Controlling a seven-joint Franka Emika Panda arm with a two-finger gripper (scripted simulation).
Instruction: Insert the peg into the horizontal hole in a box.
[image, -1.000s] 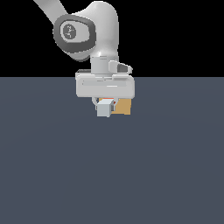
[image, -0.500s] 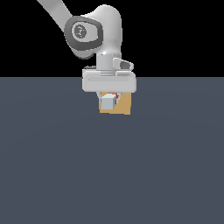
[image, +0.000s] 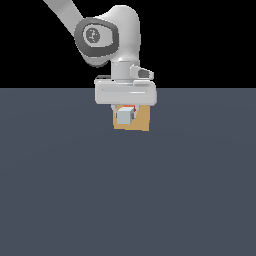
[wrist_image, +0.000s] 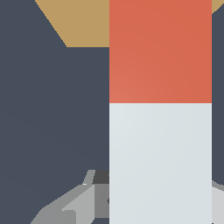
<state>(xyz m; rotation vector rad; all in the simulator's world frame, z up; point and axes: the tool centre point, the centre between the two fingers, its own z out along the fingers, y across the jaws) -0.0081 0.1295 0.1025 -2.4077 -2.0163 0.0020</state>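
While the arm hung over the far part of the dark grey-blue worktop (image: 125, 200), its end effector (image: 125, 118) sat low in front of the box (image: 141, 120), pinching the peg (image: 124, 116). In the exterior view the peg showed end-on — a pale grey-white square face, with a thin strip of its orange-red section just visible above it, tucked under the broad white body of the hand. The tan box stood directly behind the peg and a little toward the exterior view's right, its flat face partly covered by the peg and the hand. The hole could not be seen in either view, hidden by the peg, so whether the tip had entered it could not be told.

The wrist view looked along the peg (wrist_image: 160, 109): the pale grey-white length lay nearer the camera, and the orange-red end section ran on toward the box (wrist_image: 83, 22), whose tan surface showed beyond it as a slanted patch. The red end overlapped that tan area, though contact between the two could not be judged. Grey parts of the end effector (wrist_image: 160, 205) flanked the white section close to the camera — set against the peg on both sides. The worktop (wrist_image: 52, 109) filled what remained of that view.
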